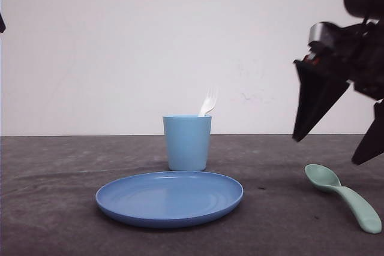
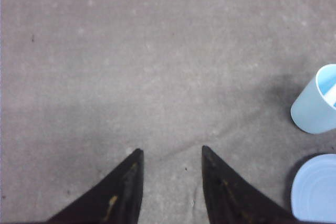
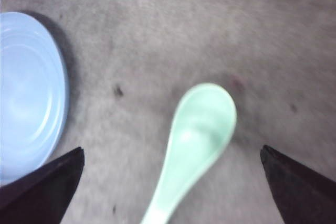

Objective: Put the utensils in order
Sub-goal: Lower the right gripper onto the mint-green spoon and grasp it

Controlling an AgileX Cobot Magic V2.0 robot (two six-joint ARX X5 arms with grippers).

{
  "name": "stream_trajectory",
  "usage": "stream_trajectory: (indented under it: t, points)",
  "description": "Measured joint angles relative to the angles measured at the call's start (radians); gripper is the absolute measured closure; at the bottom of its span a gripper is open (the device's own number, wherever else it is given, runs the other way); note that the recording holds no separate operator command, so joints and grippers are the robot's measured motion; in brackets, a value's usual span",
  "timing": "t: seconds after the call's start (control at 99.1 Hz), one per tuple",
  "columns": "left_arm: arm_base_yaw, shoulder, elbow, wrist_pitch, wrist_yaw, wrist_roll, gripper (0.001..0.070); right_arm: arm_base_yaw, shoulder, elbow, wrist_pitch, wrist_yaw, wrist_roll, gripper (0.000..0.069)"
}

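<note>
Two utensils are in view. The white fork [image 1: 208,102] stands tines-up inside the light blue cup [image 1: 187,142], leaning toward the cup's right rim, with only its upper part showing above the lip. The mint-green spoon [image 1: 343,196] lies flat on the dark grey table [image 1: 48,208], well to the right of the cup and near the front right of the surface; its bowl faces up and points back and to the left, its thick handle running toward the front right.

In the right wrist view the spoon [image 3: 197,135] lies between the two spread fingers of the right gripper [image 3: 173,174], bowl away from the camera — no finger touches it. In the front view the right gripper [image 1: 339,148] hangs above the spoon, clear of the table, its dark fingers [image 1: 315,103] set wide apart and holding nothing.

The round blue plate [image 1: 170,198] sits just in front of the cup, its rear rim close to the cup's base. Whether the two touch cannot be determined. The plate carries nothing. Its edge also appears in the right wrist view [image 3: 26,95], beside the spoon but apart from it.

The left gripper [image 2: 170,184] is seen in the left wrist view over bare table, fingers parted and empty — the cup [image 2: 316,102] and the plate rim [image 2: 315,190] lie off to one side of it.
</note>
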Motion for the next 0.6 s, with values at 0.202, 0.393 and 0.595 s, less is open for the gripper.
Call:
stream_trajectory:
  t: [0.202,0.393,0.595]
  points:
    - [0.001,0.000,0.000,0.000,0.000,0.000,0.0517,0.033,0.075,0.000,0.079,0.002,0.022,0.0043]
    - [0.001,0.000,0.000,0.000,0.000,0.000,0.0517,0.062,0.116,0.000,0.113,0.007,0.034,0.0116]
    - [0.001,0.000,0.000,0.000,0.000,0.000,0.0517,0.092,0.117,0.000,0.112,0.058,0.039,0.0491]
